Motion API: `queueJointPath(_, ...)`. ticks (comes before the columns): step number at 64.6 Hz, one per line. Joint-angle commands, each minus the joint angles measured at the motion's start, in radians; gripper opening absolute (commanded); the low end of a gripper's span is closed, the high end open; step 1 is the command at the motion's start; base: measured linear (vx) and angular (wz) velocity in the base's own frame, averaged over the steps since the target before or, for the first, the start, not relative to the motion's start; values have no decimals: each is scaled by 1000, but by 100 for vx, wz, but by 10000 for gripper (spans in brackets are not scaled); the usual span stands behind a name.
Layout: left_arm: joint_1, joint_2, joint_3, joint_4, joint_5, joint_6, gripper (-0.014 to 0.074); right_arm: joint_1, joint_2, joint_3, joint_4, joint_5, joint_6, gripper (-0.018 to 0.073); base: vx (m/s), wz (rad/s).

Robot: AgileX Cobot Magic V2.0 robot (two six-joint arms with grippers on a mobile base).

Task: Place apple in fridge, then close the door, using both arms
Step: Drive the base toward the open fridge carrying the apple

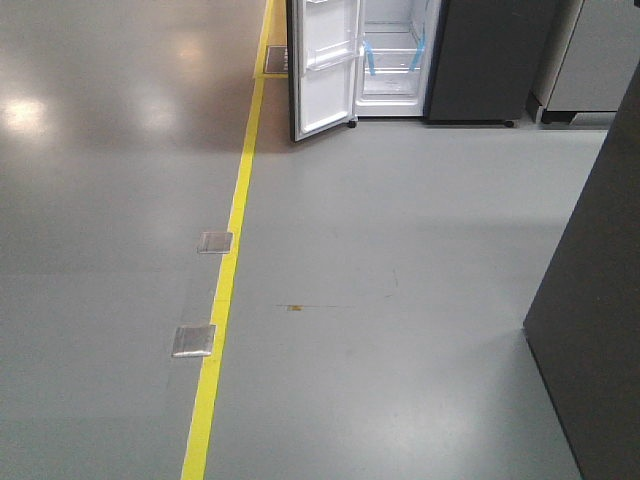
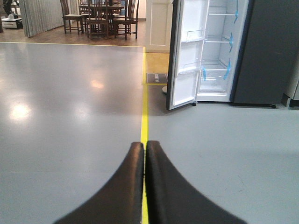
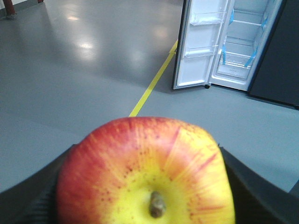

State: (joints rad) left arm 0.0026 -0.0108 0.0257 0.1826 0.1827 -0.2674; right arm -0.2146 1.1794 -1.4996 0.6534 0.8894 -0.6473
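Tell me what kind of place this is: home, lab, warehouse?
Probably a test hall or showroom, not a home: bare grey floor with a yellow lane line, the fridge open on it, dining table and chairs staged beyond.

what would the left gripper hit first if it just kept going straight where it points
The way looks free: the shut left gripper points along the yellow floor line, with the open fridge door far off, slightly right. Depth is unclear.

Grey floor (image 1: pixel 420 300), yellow line (image 1: pixel 232 230), two metal plates (image 1: pixel 215 241), fridge (image 1: pixel 395 60) standing
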Motion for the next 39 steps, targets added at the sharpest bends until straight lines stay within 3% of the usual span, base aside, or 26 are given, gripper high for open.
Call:
queueJointPath(1, -3, -16, 28, -1, -71, -7, -6, -3, -21, -30, 40, -67, -9, -11, 22, -1)
queueJointPath(39, -3, -16, 28, -1, -71, -7, -6, -3, -21, -30, 40, -67, -9, -11, 22, -2)
